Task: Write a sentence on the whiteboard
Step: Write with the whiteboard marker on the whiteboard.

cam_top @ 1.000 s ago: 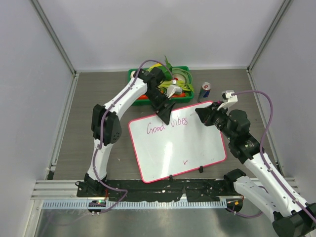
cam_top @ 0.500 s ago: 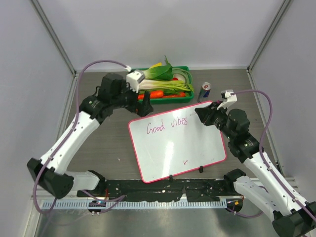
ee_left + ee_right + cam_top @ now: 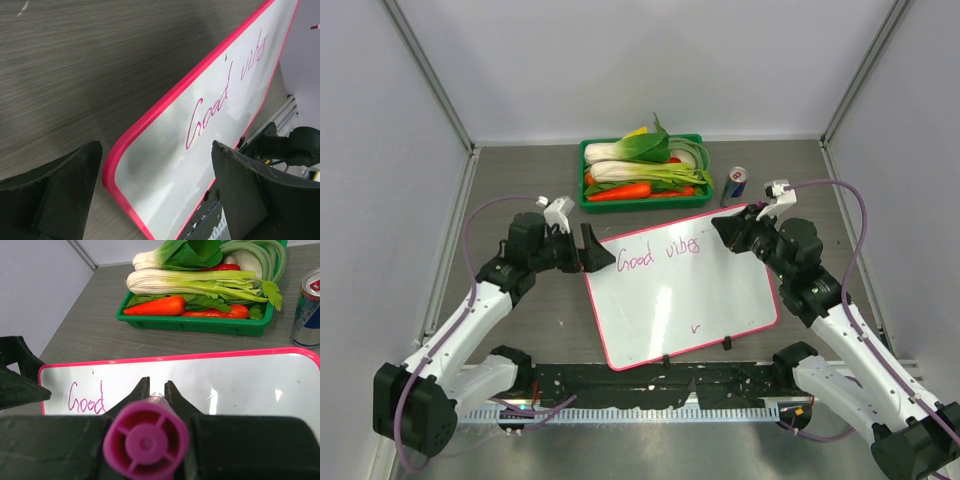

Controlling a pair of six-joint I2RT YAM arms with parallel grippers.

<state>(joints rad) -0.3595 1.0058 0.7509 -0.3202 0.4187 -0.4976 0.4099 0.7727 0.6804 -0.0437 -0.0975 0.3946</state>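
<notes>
Only "Good vibes" of the sentence (image 3: 658,254) is written, along the top of the whiteboard (image 3: 690,300) mid-frame; the rest looks unwritten. Right jaws clamp the marker (image 3: 146,442) over its upper-right corner. Left jaws stand wide open about its upper-left corner, gripping nothing.

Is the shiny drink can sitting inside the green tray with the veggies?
No, the blue-and-silver metal drink can stands on the grey wood-grain table, just right of the green plastic vegetable tray.
</notes>
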